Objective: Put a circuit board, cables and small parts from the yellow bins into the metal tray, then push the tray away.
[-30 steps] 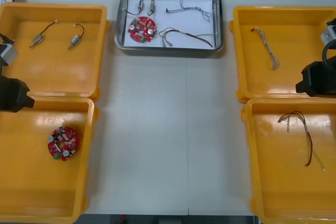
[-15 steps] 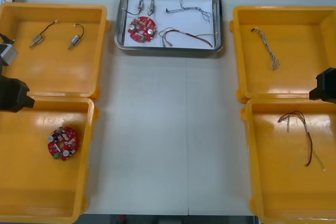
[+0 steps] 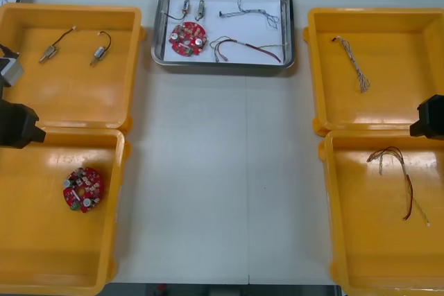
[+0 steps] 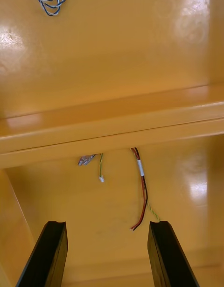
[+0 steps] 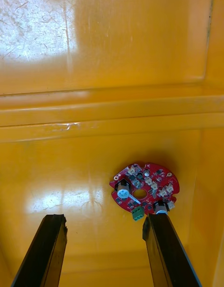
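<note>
**Late stage of the task, judged from the layout.** The table (image 3: pixel 222 185) is bearing four yellow bins, two at each side. The tray (image 3: pixel 223 66) is sitting between the far pair, near the far edge.

- **Left gripper** (image 5: pixel 102 219): it is hovering over the near left bin (image 3: pixel 119 206) with its fingers spread and holding nothing. A spare board (image 5: pixel 144 189) is lying below, close to one fingertip.
- **Right gripper** (image 4: pixel 107 224): it is hanging over the near right bin (image 3: pixel 331 206), likewise parted and empty, above a spare red-yellow cable (image 4: pixel 143 189).
- **Tray contents:** a board (image 3: pixel 187 38) is resting toward the robot's left. A blue-white cable (image 3: pixel 253 10) and a red-yellow cable (image 3: pixel 246 48) are lying beside it. Two parts (image 3: pixel 193 9) are lying just beyond the board.
- **Leftovers in the far bins:** a spare blue-white cable (image 3: pixel 355 66) is lying in the far right bin (image 3: pixel 310 67), and spare parts (image 3: pixel 101 48) are lying in the far left bin (image 3: pixel 135 46).

Loading is looking complete, since every kind of item is lying in the tray. The tray also appears already pushed away. Little seems to be remaining beyond parking both arms.
</note>
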